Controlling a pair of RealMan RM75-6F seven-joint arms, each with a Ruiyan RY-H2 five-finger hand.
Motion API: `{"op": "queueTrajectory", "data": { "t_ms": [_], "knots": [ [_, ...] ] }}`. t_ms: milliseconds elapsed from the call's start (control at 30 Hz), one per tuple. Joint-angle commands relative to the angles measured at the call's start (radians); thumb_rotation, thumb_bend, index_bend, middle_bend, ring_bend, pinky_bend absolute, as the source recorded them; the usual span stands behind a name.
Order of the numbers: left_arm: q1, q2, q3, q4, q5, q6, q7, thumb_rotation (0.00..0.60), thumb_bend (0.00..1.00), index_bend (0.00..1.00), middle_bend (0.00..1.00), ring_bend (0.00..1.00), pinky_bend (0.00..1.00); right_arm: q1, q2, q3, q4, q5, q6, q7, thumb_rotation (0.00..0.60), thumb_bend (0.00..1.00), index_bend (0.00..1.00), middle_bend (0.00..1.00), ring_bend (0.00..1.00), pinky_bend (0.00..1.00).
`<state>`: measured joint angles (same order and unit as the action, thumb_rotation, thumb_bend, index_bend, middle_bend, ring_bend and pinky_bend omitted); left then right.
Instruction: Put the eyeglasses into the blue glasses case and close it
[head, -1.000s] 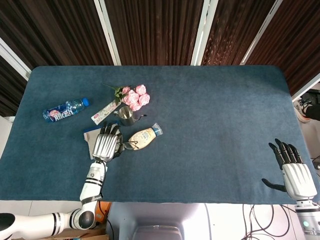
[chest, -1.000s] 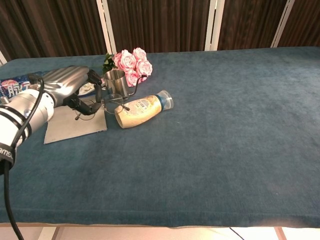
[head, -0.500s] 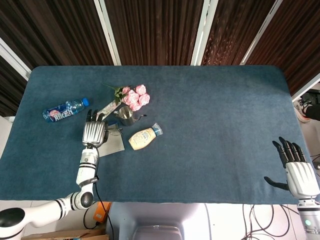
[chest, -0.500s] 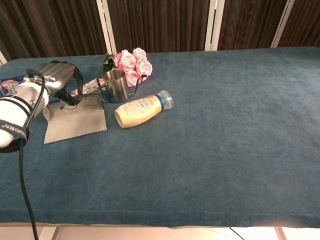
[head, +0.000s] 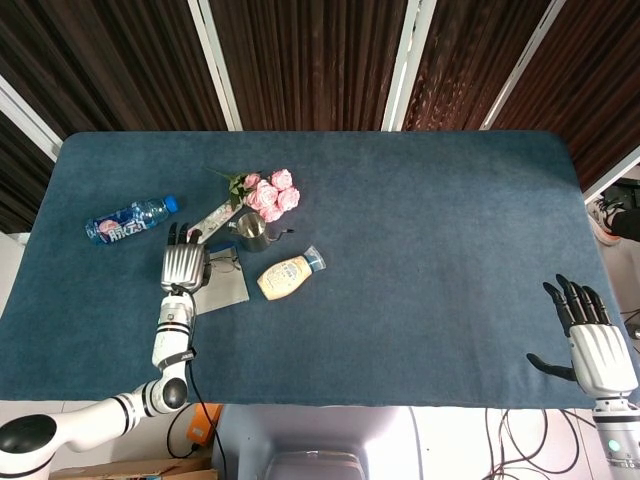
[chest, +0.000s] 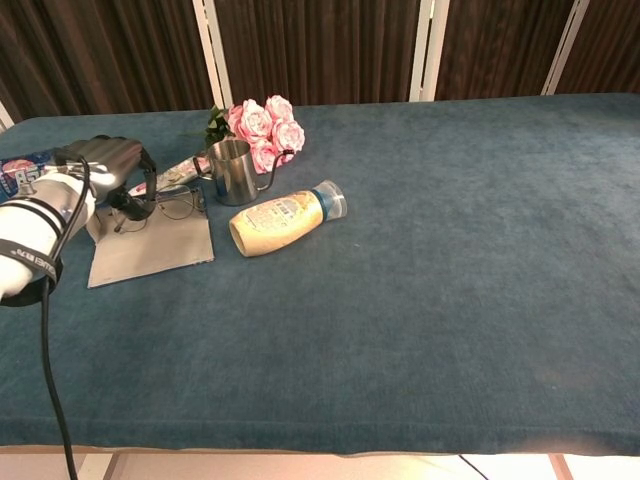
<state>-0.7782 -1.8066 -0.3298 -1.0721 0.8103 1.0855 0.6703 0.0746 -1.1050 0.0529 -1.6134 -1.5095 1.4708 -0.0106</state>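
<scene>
The blue glasses case (chest: 150, 250) lies open and flat on the table, grey lining up; in the head view the case (head: 226, 287) sits left of the squeeze bottle. My left hand (chest: 108, 168) hovers at the case's far left corner, fingers curled, holding the thin-framed eyeglasses (chest: 176, 204) by their left side. The lenses hang just over the case's far edge. From above, the left hand (head: 183, 266) hides only the left part of the eyeglasses (head: 222, 262). My right hand (head: 592, 346) hovers at the table's near right edge, fingers spread, holding nothing.
A steel cup (chest: 232, 172) and pink roses (chest: 264, 124) stand just behind the case. A cream squeeze bottle (chest: 285, 217) lies to its right. A water bottle (head: 130, 220) lies far left, and a printed tube (head: 210, 223) lies beside the cup.
My left hand has carried the eyeglasses left and back, from beside the squeeze bottle to the case's far left edge. The right hand has hardly moved.
</scene>
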Motion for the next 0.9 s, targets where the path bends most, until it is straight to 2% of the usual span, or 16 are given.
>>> {"op": "queueTrajectory", "data": {
  "t_ms": [33, 433, 633, 900],
  "knots": [
    [0.0, 0.004, -0.006, -0.01, -0.042, -0.001, 0.047, 0.6, 0.44, 0.73, 0.2, 0.06, 0.02, 0.0, 0.0, 0.0, 0.0, 0.0, 0.0, -0.001, 0.6, 0.18, 0.0, 0.0, 0.0, 0.0],
    [-0.004, 0.009, -0.007, -0.001, -0.093, 0.007, 0.105, 0.6, 0.42, 0.7, 0.19, 0.06, 0.02, 0.001, -0.002, -0.002, -0.002, -0.001, -0.003, -0.009, 0.6, 0.18, 0.0, 0.0, 0.0, 0.0],
    [-0.011, 0.02, 0.002, -0.003, -0.118, -0.038, 0.123, 0.6, 0.41, 0.62, 0.17, 0.06, 0.0, 0.0, 0.001, -0.002, -0.004, -0.001, -0.002, -0.003, 0.6, 0.18, 0.0, 0.0, 0.0, 0.0],
    [-0.017, -0.003, 0.012, 0.048, -0.059, -0.017, 0.064, 0.6, 0.41, 0.49, 0.15, 0.06, 0.0, -0.002, 0.009, -0.006, -0.008, -0.005, -0.004, 0.009, 0.6, 0.18, 0.0, 0.0, 0.0, 0.0]
  ]
}}
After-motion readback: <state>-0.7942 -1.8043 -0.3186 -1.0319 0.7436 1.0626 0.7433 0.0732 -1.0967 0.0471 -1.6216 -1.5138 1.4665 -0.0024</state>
